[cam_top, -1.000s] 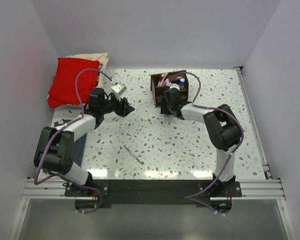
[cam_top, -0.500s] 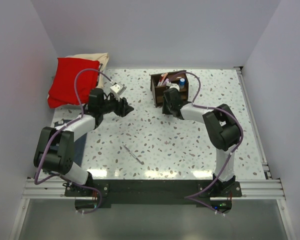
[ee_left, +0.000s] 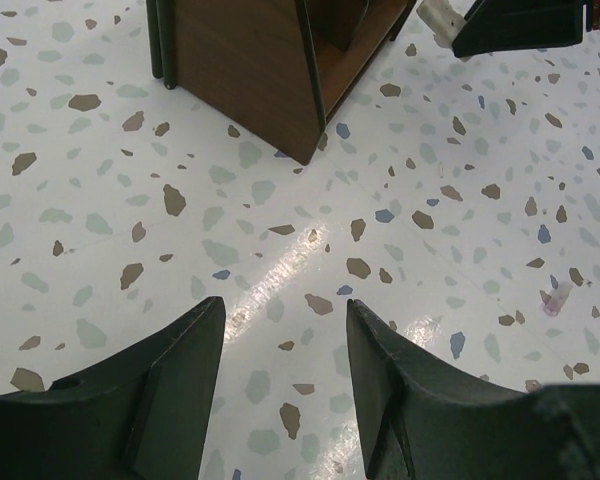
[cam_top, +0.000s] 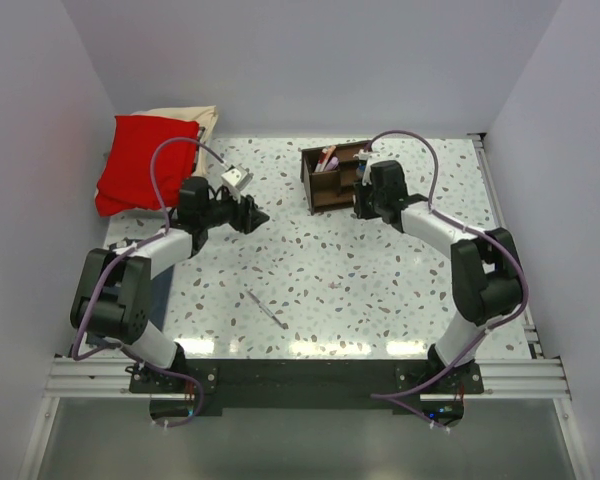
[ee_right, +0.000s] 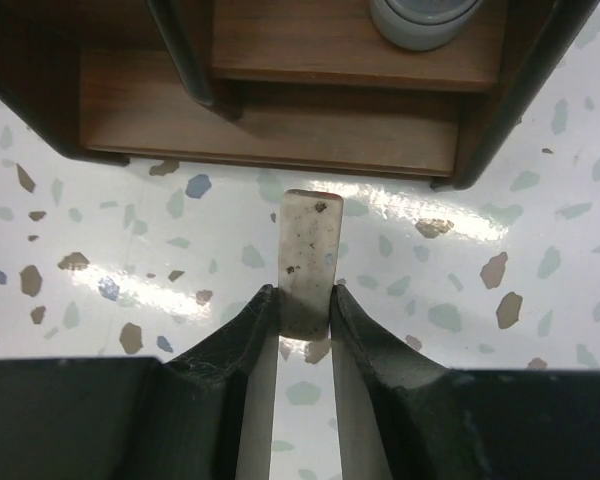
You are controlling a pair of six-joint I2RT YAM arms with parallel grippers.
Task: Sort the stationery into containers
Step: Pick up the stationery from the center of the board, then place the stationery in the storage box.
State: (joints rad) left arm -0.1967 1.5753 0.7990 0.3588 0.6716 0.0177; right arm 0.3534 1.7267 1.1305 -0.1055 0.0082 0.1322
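Just before the open front of the wooden organizer [ee_right: 270, 125], the right tool [ee_right: 305, 300] is clenched on a small off-white block [ee_right: 306, 250], which juts past its fingertips toward the box. A pale cylinder [ee_right: 420, 20] stands in one compartment. The left tool [ee_left: 282, 310] hangs released over the counter [ee_left: 100, 230]. A thin grey pen [cam_top: 267, 309] lies well apart.

This is a robotics lab test cell: bare pale walls [cam_top: 280, 60] box in a speckled table [cam_top: 380, 290] on three sides. Along the table's near edge runs an aluminium rail [cam_top: 525, 375], to which the cabled left arm [cam_top: 110, 300] and right arm [cam_top: 485, 280] are bolted.
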